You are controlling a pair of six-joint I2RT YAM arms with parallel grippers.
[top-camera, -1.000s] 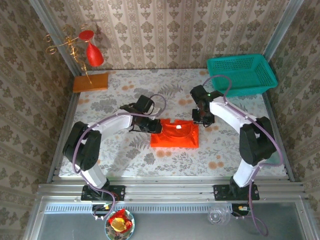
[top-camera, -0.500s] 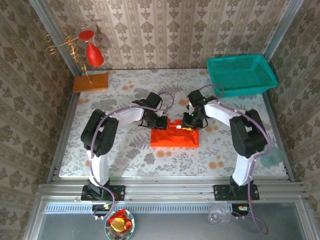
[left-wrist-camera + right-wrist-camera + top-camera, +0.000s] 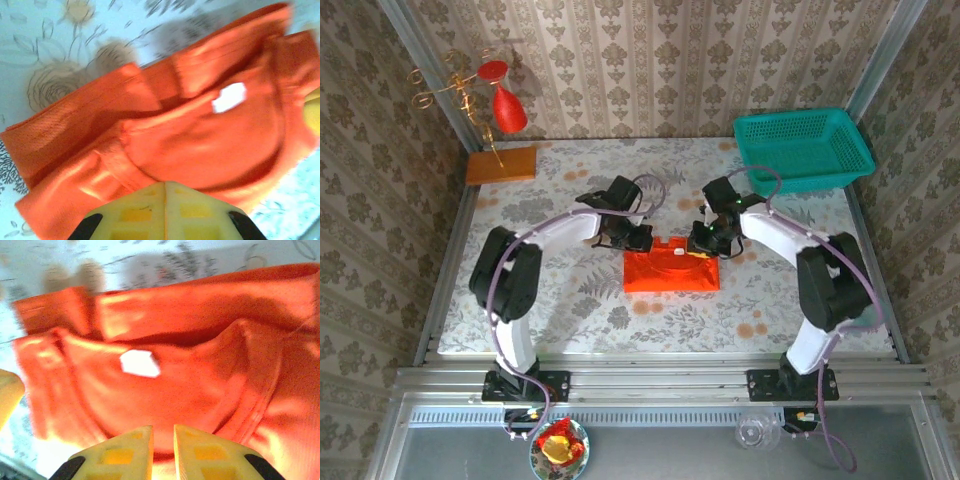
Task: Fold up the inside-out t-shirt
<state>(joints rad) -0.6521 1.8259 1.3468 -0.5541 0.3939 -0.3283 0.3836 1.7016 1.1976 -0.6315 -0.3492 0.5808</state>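
While the inside-out t-shirt [image 3: 670,272] lies folded at the middle of the table [image 3: 560,300], left gripper [image 3: 638,240] at its far-left corner, fingers pressed together — cloth nip unclear, right gripper [image 3: 703,243] at far-right corner, jaws partly open above cloth, white tag [image 3: 139,363] showing.

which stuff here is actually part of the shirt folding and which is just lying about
Part of the job:
- orange-red t-shirt
- left tool and right tool, both hovering near its far edge

Just lying about:
- teal basket
- red ornament on gold stand
- wooden block
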